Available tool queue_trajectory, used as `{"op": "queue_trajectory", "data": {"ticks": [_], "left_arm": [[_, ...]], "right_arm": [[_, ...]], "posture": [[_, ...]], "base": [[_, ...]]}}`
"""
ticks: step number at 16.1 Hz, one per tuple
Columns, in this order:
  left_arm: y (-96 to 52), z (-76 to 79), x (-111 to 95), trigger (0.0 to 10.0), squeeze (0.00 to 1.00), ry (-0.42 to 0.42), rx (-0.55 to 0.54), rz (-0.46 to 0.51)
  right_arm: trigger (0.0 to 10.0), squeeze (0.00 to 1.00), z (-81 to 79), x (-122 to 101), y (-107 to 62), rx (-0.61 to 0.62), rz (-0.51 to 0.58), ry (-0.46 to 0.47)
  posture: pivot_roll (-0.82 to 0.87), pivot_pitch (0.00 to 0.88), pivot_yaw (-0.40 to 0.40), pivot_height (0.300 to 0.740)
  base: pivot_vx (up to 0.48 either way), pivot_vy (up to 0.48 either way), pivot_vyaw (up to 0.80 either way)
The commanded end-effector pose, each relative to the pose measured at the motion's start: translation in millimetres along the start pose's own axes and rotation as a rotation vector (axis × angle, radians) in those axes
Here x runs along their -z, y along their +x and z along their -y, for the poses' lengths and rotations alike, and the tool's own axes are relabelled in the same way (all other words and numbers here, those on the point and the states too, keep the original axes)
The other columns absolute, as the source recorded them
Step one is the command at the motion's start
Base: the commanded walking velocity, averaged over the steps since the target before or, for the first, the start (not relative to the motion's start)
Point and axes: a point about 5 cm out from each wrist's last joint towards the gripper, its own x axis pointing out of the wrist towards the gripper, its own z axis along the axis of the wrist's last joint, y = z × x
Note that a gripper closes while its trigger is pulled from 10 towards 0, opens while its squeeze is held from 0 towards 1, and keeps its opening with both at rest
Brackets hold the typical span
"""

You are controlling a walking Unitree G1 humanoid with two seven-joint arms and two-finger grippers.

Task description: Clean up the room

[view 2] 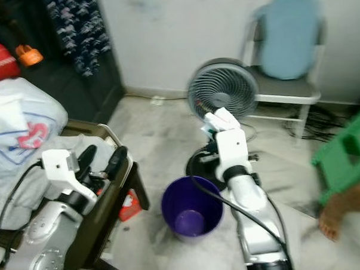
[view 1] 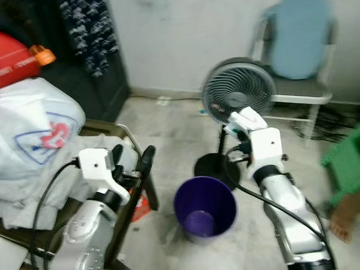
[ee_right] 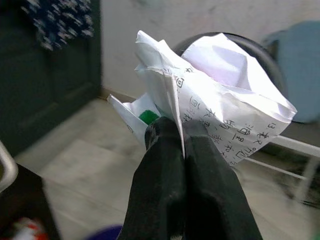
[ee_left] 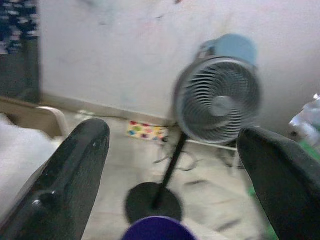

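Observation:
A purple bin [view 1: 205, 207] stands open on the pale floor between my two arms, with nothing visible inside. My right gripper [ee_right: 180, 132] is shut on a crumpled white paper [ee_right: 210, 95] with printed characters; in the head views that paper [view 1: 245, 118] sits above and to the right of the bin, in front of the fan. My left gripper [view 1: 133, 158] is open and holds nothing, raised left of the bin beside the low table; its two black fingers [ee_left: 60, 185] frame the fan and the bin's rim [ee_left: 159, 229].
A grey standing fan [view 1: 238, 90] is just behind the bin on a black round base. A chair with a blue cushion [view 1: 298, 40] stands against the wall. A cluttered low table [view 1: 131, 191] with white bags is left. A green stool [view 1: 351, 157] and a person's foot [view 1: 345, 220] are right.

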Motion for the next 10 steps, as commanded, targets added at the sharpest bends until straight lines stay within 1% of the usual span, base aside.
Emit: {"op": "queue_trajectory", "data": {"ticks": [1, 7, 8, 10], "left_arm": [[4.3, 6.7, -1, 10.0, 0.0, -0.001, 0.035, 0.001], [3.6, 6.4, 1, 10.0, 0.0, 0.014, 0.034, -0.007], [3.1, 5.4, 1, 10.0, 0.0, 0.018, 0.027, -0.011], [-3.7, -0.7, 2, 10.0, 0.0, 0.066, 0.034, -0.036]], "right_arm": [[10.0, 0.0, 8.8, 1, -3.2, 0.027, -0.01, -0.009], [10.0, 0.0, 7.2, 6, 0.4, 0.016, -0.025, -0.02], [10.0, 0.0, 5.7, 8, 1.8, 0.01, -0.034, -0.019], [10.0, 0.0, -3.9, 16, 7.8, -0.015, -0.08, 0.013]], "posture": [[-0.08, 0.041, 0.048, 0.74], [-0.07, 0.03, 0.034, 0.74], [-0.06, 0.03, 0.032, 0.74], [-0.02, 0.043, 0.024, 0.74]], "base": [[0.0, 0.0, 0.0], [0.0, 0.0, 0.0], [0.0, 0.0, 0.0], [0.0, 0.0, 0.0]]}}
